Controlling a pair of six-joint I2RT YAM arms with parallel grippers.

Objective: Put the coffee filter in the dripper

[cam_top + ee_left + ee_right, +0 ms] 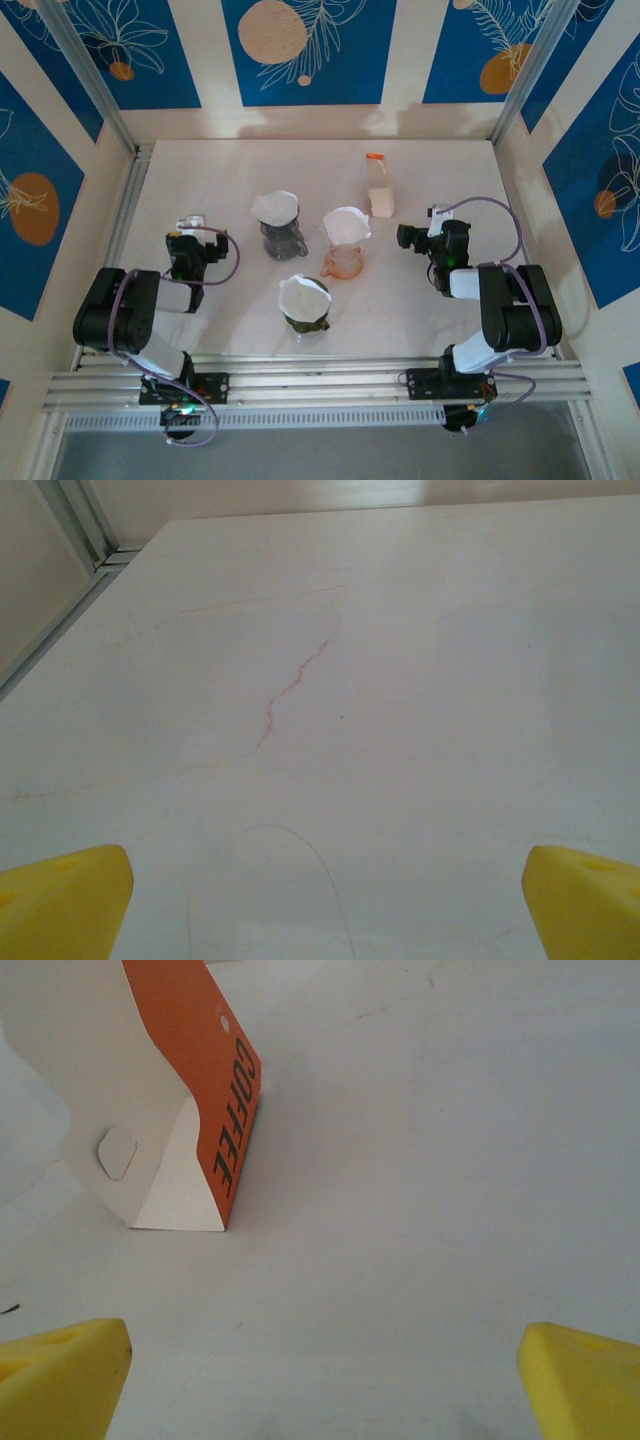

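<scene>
- In the top view, 3 drippers stood mid-tabletop (230, 170), each holding a white coffee filter (346, 226): an orange dripper (344, 262), a grey dripper (281, 240) at its 9 o'clock and a dark dripper (305, 320) at its 7 o'clock.
- A filter box (379, 190) stood at the orange dripper's 1 o'clock.
- The left pincer (320, 905) gaped wide and empty over bare tabletop with a thin crack (290, 685).
- The right pincer (320, 1385) gaped wide and empty; its wrist view read "COFFEE" on the box at 11 o'clock.
</scene>
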